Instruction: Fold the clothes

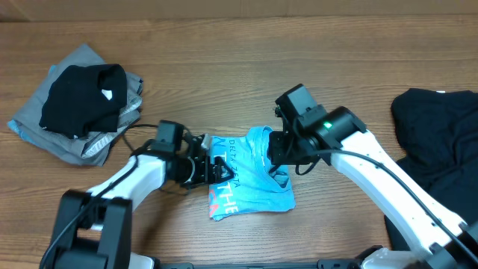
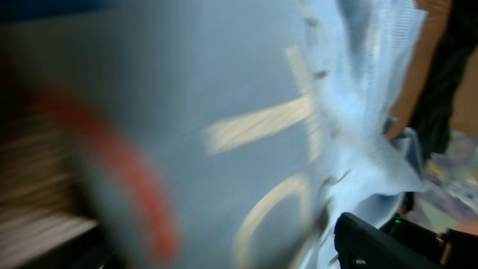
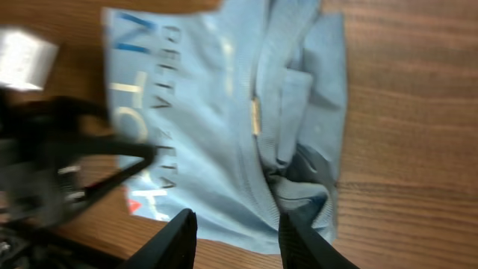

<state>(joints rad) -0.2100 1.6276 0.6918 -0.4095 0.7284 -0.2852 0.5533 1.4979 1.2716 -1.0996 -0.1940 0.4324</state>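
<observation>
Here the light blue T-shirt point(image 1: 254, 188) lies between the arms — left jaws apart at its printed edge, right jaws apart over the bunched side.

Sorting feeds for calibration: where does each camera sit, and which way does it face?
Overhead: above the table, looking down; left gripper, right gripper, light blue shirt between them.
Left wrist: behind left gripper, close against the shirt; blurred, own parts unclear.
Right wrist: behind right gripper, looking down at the shirt; own fingers apart.
Shared: all show the shirt.
</observation>
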